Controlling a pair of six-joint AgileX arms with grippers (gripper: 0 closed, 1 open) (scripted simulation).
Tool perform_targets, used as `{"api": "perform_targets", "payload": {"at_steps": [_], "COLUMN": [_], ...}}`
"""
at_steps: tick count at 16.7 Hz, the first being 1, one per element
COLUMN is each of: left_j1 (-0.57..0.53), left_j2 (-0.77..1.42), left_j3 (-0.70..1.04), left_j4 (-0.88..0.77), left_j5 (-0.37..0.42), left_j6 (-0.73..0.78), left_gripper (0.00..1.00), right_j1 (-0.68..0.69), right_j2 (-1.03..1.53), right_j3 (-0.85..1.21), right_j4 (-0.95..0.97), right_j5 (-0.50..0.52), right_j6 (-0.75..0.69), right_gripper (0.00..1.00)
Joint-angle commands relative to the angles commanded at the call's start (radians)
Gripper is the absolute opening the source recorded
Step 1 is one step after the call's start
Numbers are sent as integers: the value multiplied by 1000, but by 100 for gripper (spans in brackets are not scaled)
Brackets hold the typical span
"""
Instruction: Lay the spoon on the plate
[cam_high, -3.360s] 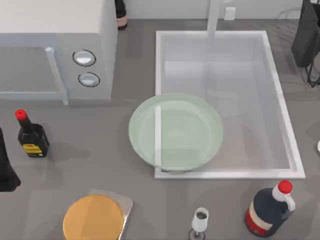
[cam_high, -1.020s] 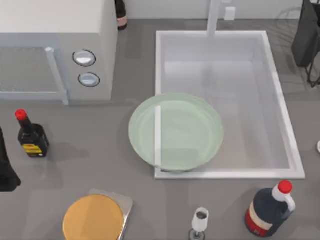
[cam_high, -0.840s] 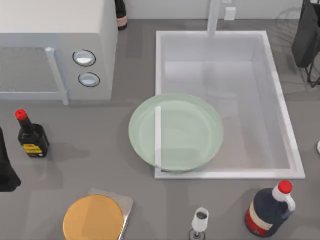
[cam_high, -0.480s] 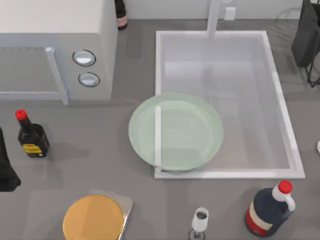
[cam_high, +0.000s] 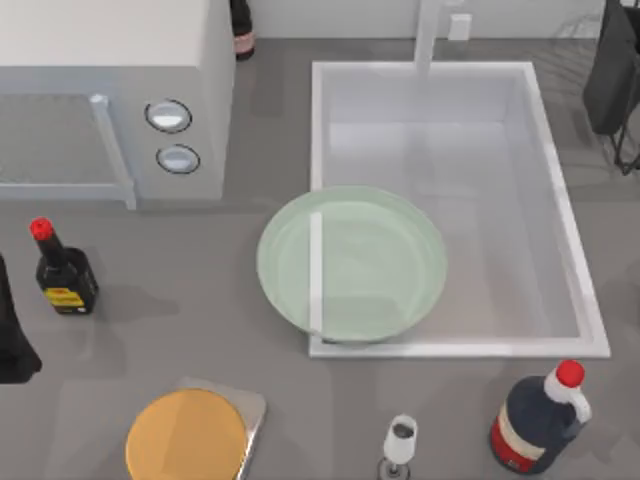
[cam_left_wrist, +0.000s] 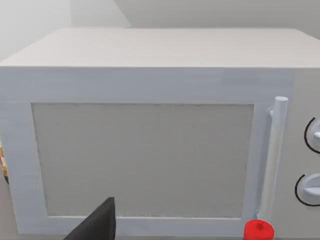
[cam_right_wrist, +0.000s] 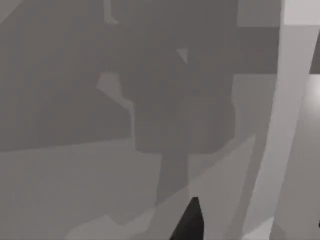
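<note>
The plate (cam_high: 351, 264) is a wide, pale green, translucent dish lying over the front left corner of the sink (cam_high: 563, 200). Part of it rests on the counter, and the sink's rim shows through it. The spoon is out of view. My left arm (cam_high: 10, 340) is a dark shape at the table's left edge, and its wrist view faces the microwave (cam_left_wrist: 150, 135). A black rack stands at the far right corner, beyond the sink. A thin dark sliver (cam_high: 637, 293) touches the right edge, and I cannot tell what it is.
The microwave (cam_high: 110, 95) stands at the back left. A red-capped soy bottle (cam_high: 62, 272) is at the left. Along the front sit an orange disc on a grey board (cam_high: 187, 436), a small white glass (cam_high: 401, 441) and a dark jug (cam_high: 540, 418).
</note>
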Motion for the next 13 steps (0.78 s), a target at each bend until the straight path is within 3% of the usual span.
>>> {"api": "perform_targets", "payload": {"at_steps": [5, 13], "left_j1": [0, 0], "left_j2": [0, 0], "left_j3": [0, 0], "left_j4": [0, 0], "left_j5": [0, 0], "left_j6": [0, 0], "left_gripper": [100, 100], "right_j1": [-2, 30], "right_j2": [-88, -63], "right_j3": [131, 177], "right_j4": [-223, -251], "right_j5": [0, 0], "right_j6": [0, -2], "right_gripper": [0, 0]}}
